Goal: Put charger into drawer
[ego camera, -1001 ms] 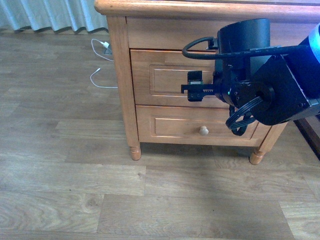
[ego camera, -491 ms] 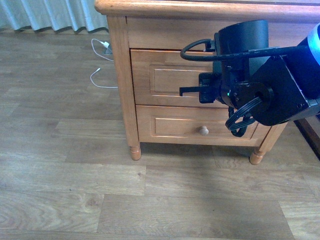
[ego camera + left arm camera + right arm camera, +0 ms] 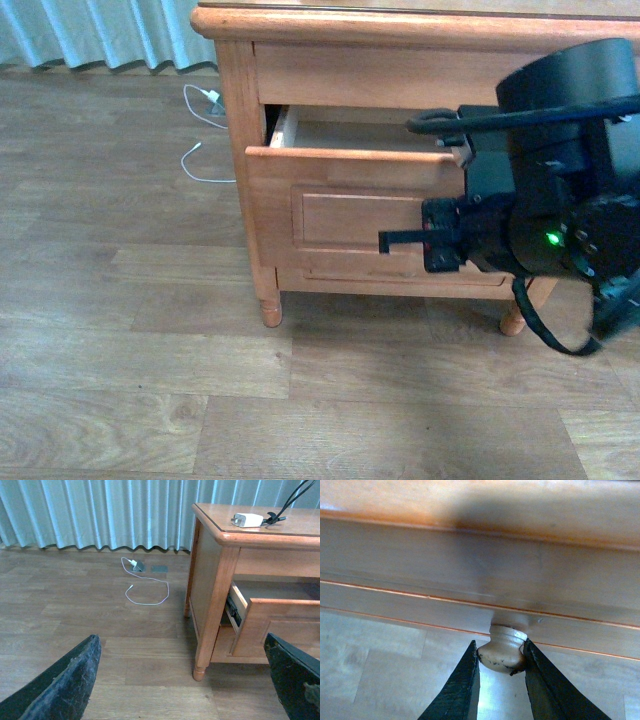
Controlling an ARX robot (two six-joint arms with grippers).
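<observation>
The upper drawer (image 3: 340, 200) of the light-wood nightstand stands pulled partly out, its pale inside (image 3: 350, 133) showing. My right gripper (image 3: 501, 660) is shut on the drawer's round pale knob (image 3: 502, 650); in the front view the right arm (image 3: 540, 230) hides the knob. The charger (image 3: 246, 520), a white plug block with a black tied cable (image 3: 274, 517), lies on the nightstand top in the left wrist view. My left gripper (image 3: 185, 680) is open and empty, held up high in front of the nightstand. The drawer also shows in the left wrist view (image 3: 280, 625).
A thin white cable with white plug (image 3: 145, 582) lies on the wood floor by the curtain (image 3: 100, 512); it shows in the front view too (image 3: 205, 130). The nightstand's front leg (image 3: 270, 305) stands on the floor. The lower drawer is mostly hidden behind the open one.
The right arm has drawn back toward me with the knob in its jaws, and the upper drawer has slid out from shut to partly open.
</observation>
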